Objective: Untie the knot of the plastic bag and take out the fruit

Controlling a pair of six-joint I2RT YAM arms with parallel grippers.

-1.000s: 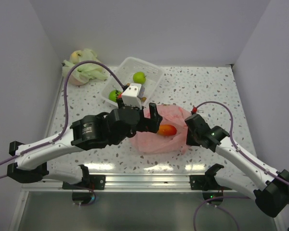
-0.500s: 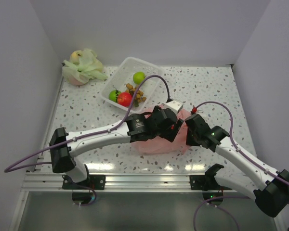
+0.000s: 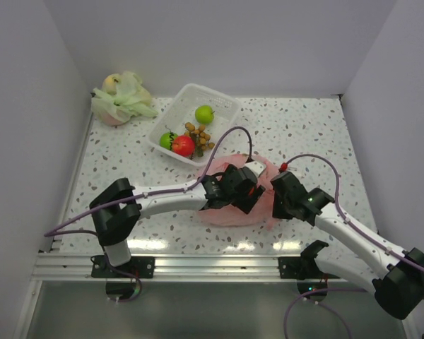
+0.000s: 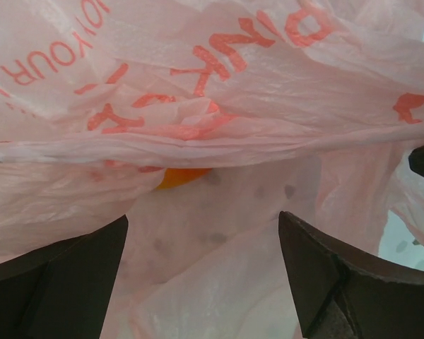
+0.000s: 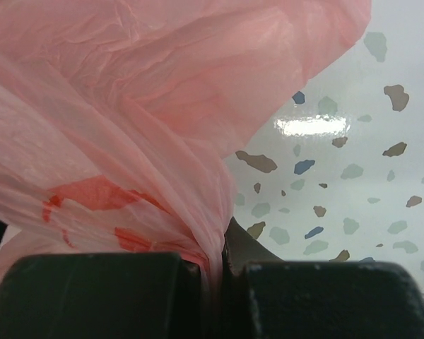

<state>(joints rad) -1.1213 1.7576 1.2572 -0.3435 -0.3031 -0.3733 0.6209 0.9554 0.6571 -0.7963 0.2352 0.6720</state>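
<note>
The crinkled translucent pink plastic bag (image 3: 222, 215) lies centrally on the speckled worktop (image 3: 304, 134), well off every edge. The left end effector (image 4: 201, 240) gapes wide against it, empty, facing a small orange fruit (image 4: 184, 176); the right end effector (image 5: 212, 265) pinches its fold.

The left arm (image 3: 162, 200) lies low and long from its base toward the right. The left hand (image 4: 201, 240) has its two dark fingers (image 4: 63, 279) spread wide, with nothing between them. The right arm (image 3: 353, 233) is bent at the elbow and reaches inward. The right hand (image 5: 212, 272) is pressed closed just beside the left hand, with a fold of the plastic bag (image 5: 148, 106) pinched between its fingers.
</note>
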